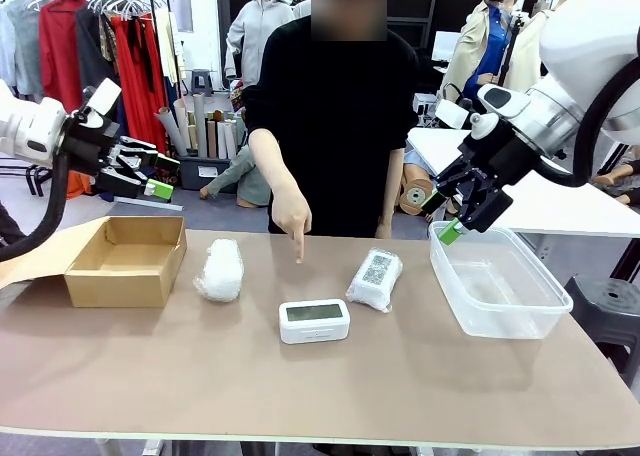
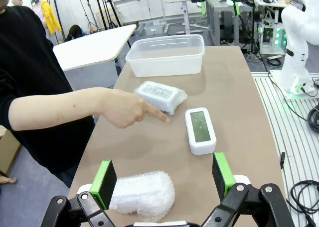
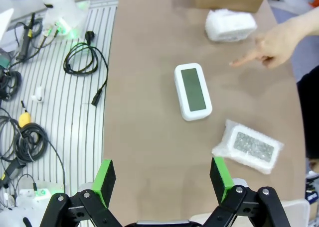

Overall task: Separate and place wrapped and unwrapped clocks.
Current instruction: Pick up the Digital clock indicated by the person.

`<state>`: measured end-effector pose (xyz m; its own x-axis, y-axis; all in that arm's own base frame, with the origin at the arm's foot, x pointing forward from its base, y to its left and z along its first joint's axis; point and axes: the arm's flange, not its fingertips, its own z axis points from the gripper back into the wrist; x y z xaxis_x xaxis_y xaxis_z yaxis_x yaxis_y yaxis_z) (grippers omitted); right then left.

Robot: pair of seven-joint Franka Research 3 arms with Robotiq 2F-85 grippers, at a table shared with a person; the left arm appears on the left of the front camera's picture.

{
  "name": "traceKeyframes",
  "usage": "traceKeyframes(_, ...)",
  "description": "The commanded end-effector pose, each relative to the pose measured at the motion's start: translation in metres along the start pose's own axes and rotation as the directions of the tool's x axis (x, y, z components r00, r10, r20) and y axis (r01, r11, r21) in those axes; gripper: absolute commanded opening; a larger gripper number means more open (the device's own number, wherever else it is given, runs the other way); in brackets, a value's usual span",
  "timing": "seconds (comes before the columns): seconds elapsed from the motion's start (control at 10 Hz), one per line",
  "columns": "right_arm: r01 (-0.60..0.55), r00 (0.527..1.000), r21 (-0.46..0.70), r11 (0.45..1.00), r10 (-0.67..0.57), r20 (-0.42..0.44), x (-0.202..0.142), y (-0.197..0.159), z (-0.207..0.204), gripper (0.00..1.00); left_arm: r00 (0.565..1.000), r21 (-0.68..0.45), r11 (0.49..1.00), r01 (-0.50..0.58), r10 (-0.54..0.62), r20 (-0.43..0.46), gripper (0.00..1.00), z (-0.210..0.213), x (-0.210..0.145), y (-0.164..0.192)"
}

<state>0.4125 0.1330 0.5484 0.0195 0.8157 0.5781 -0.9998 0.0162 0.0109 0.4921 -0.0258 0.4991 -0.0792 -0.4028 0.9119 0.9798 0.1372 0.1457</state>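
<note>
A bare white clock (image 1: 314, 321) with a greyish screen lies at the table's middle front. A plain bubble-wrapped bundle (image 1: 220, 269) sits to its left. A bubble-wrapped clock with its grey screen showing through sits to its right. The person's hand (image 1: 295, 226) points a finger down at the table between the bundles. My left gripper (image 1: 157, 176) hangs open in the air above the cardboard box. My right gripper (image 1: 441, 217) hangs open over the plastic tub's far left corner. In the wrist views, the left gripper (image 2: 163, 179) looks down over the plain bundle (image 2: 144, 194), and the right gripper (image 3: 162, 178) over bare table short of the clock (image 3: 192, 91).
An open cardboard box (image 1: 125, 261) stands at the table's left. A clear plastic tub (image 1: 495, 281) stands at the right, with nothing in it. The person stands at the far edge. Cables lie on the floor on the robot's side (image 3: 79, 67).
</note>
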Motion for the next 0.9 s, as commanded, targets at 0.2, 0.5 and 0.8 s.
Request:
traceKeyframes(0.2, -0.033, 0.994, 0.049, 0.998, 0.038, -0.099, 0.074, 0.021, -0.017, 1.0, 1.0, 0.001, 1.0, 0.001, -0.001, 0.001, 1.0, 0.001, 0.0, 0.0)
traceKeyframes(0.5, -0.006, 0.974, 0.079, 0.997, 0.024, -0.227, 0.122, 0.027, -0.05, 1.0, 1.0, 0.001, 1.0, 0.001, -0.001, 0.001, 1.0, 0.001, 0.0, 0.0)
traceKeyframes(0.8, 0.025, 0.943, 0.173, 0.985, 0.034, -0.332, 0.154, 0.028, -0.091, 1.0, 1.0, 0.001, 1.0, 0.001, -0.001, 0.001, 1.0, 0.001, 0.0, 0.0)
